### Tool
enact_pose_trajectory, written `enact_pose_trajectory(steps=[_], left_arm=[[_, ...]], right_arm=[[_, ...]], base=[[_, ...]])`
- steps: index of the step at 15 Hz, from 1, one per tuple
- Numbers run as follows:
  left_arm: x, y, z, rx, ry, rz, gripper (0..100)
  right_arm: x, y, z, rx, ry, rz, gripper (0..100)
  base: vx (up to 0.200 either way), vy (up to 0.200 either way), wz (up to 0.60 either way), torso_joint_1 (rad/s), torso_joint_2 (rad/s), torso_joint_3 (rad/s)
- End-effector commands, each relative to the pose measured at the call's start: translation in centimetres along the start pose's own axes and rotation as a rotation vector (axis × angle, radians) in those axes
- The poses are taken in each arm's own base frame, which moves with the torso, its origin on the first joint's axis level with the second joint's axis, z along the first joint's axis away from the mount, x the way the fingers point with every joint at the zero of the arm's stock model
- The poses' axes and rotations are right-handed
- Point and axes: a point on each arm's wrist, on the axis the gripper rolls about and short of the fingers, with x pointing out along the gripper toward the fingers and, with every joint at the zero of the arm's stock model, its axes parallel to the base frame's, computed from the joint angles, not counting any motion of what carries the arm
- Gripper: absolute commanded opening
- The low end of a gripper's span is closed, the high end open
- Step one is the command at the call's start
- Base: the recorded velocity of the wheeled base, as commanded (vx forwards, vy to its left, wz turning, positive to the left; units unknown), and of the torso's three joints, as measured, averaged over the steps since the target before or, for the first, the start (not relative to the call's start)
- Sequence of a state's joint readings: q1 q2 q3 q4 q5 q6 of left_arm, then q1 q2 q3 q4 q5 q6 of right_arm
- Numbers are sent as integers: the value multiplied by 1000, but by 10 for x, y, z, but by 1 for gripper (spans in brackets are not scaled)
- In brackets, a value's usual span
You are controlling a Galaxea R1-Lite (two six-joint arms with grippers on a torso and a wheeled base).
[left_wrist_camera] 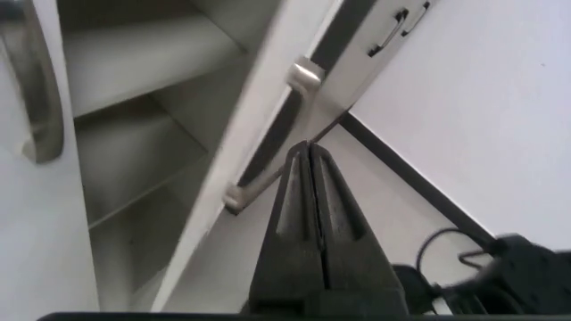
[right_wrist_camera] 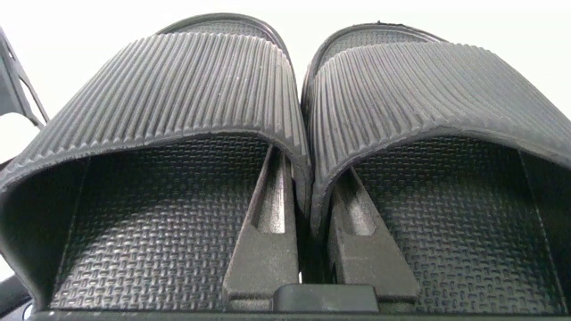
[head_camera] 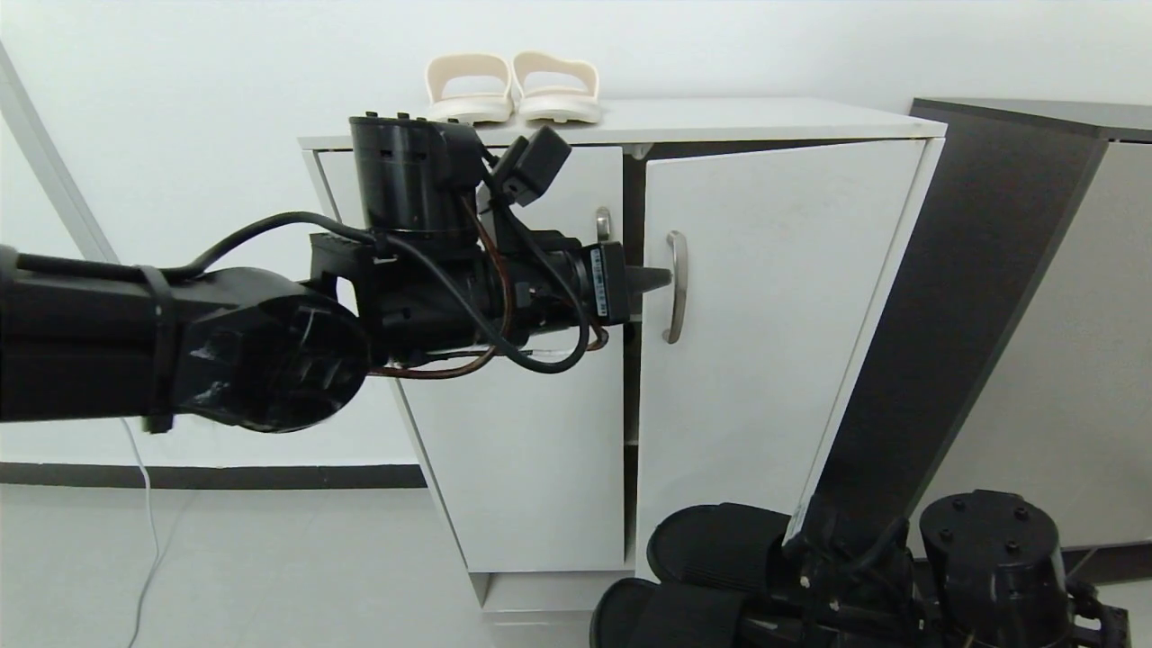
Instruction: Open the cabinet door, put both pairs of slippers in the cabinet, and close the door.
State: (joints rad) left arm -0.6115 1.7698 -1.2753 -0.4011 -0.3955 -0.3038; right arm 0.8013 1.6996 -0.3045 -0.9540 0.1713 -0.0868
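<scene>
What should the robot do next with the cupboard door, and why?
Probably swing the right door wider with the left gripper. Its shut tip sits at the door handle, and the door is open just a crack. The right gripper holds the black slippers, which need a bigger gap to go in.

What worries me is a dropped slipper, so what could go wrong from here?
The left claw is shut beside the door handle, not clamped on it, so it may slip off.
The right claw pinches only the inner walls of the black slippers; one could slide out.
Those slippers hang low before the ajar door and might block its swing.
</scene>
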Motion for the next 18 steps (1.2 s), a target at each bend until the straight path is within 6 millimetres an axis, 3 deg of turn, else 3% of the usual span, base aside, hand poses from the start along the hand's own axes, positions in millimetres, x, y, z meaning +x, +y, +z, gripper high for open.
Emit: enact_pose_trajectory(steps=[1, 6, 11, 18], left_arm=[[-23, -12, 5, 10, -21, -9, 0], [-27, 1, 6, -2, -22, 29, 0], [-2, 38, 10, -4, -63, 80, 0], [28, 42, 16, 10, -82, 55, 0]], right_arm=[[-1, 1, -1, -2, 4, 5, 0], [-1, 3, -1, -5, 4, 10, 0], [-1, 4, -1, -9, 2, 14, 0], [0, 6, -2, -11, 11, 22, 0]], base=[[0, 0, 0, 0, 0, 0], [0, 0, 0, 0, 0, 0], [0, 0, 0, 0, 0, 0], [0, 0, 0, 0, 0, 0]])
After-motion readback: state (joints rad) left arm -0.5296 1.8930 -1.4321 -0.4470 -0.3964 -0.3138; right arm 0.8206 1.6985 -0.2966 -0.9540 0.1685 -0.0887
